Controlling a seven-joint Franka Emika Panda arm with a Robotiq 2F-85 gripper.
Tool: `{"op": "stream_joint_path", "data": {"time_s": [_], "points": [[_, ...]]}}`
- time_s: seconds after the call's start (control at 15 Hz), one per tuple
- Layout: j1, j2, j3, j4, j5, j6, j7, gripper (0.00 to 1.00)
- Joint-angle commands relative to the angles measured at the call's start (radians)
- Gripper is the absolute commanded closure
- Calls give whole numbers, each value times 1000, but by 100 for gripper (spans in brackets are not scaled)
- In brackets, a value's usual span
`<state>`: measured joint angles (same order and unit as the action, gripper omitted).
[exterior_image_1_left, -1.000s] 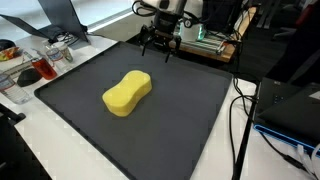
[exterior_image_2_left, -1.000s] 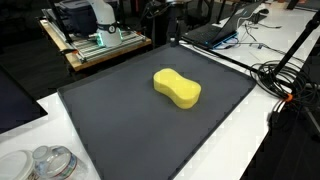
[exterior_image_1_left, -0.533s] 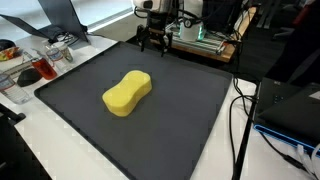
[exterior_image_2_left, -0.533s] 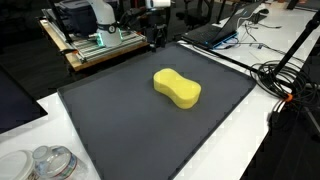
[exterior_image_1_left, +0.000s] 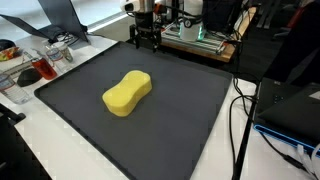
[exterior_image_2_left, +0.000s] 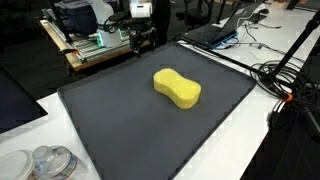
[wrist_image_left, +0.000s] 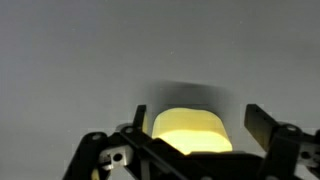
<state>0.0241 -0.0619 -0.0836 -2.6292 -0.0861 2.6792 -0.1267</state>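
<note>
Gripper: we see the gripper (exterior_image_1_left: 146, 43) with its jaws spread wide and nothing between them; it hangs raised over the mat's far edge.
Fingers: in the wrist view we see both fingers (wrist_image_left: 258, 122) with clear space between them, and the mat's grey surface all around.
Sponge: the yellow sponge (exterior_image_1_left: 127, 93), waisted like a peanut, lies flat near the mat's middle, well apart from the gripper. In the wrist view it shows between the fingers but off in the distance, not touched.
Mat: the dark mat (exterior_image_1_left: 195, 115) covers most of the table; we see only the sponge on it.
Rack: a wooden rack (exterior_image_2_left: 100, 48) stands just beyond the mat's far edge, near the gripper.
Laptop: a laptop (exterior_image_2_left: 215, 30) sits off the mat's far corner.
Cables: black cables (exterior_image_2_left: 285, 78) trail just off the mat's side.
Jars: clear jars (exterior_image_2_left: 48, 163) stand off the mat's near corner.
Progress: we judge this an early stage; the sponge is not yet gripped or touched, so closing the gap to it and any handling are still undone.
</note>
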Motion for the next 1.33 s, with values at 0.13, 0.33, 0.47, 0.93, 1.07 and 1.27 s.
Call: {"op": "stream_joint_path", "data": {"time_s": [0.13,0.33,0.47,0.93,1.07,1.27], "points": [[-17,8,-2,28,127,-8,-108,0],[-23,16,-25,89,306,-50,-269,0],[-33,33,-42,141,409,-66,-371,0],[-116,141,-62,356,583,-217,-613,0],[-151,188,-56,426,610,-274,-665,0],[-200,258,-42,531,653,-360,-741,0]]}}
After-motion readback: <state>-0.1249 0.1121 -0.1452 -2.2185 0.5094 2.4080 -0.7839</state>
